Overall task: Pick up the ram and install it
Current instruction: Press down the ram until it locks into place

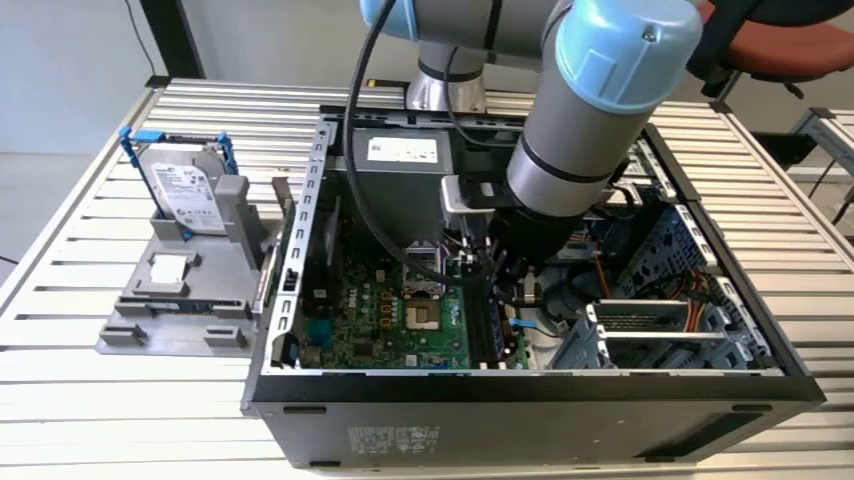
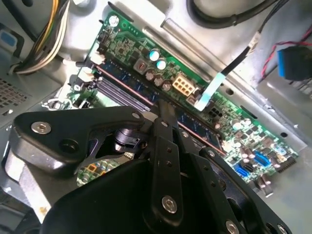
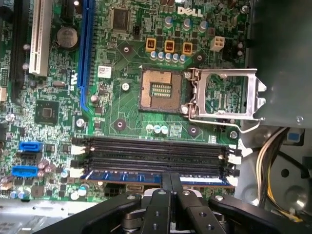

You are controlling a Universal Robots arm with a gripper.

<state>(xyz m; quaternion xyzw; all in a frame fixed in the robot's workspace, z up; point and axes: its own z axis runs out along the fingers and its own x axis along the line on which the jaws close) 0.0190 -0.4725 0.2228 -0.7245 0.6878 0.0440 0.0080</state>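
Inside the open computer case (image 1: 534,385), gripper (image 3: 170,178) lowered over the green motherboard (image 3: 126,105), its fingers (image 3: 165,181) closed on the ram (image 3: 122,178), that strip seated upright beside the black memory slots (image 3: 156,153), near the bare processor socket (image 3: 161,90).

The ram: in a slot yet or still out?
In. The ram stands on edge in the slot nearest the gripper, beside three bare black slots. Whether it is fully seated, cannot tell.
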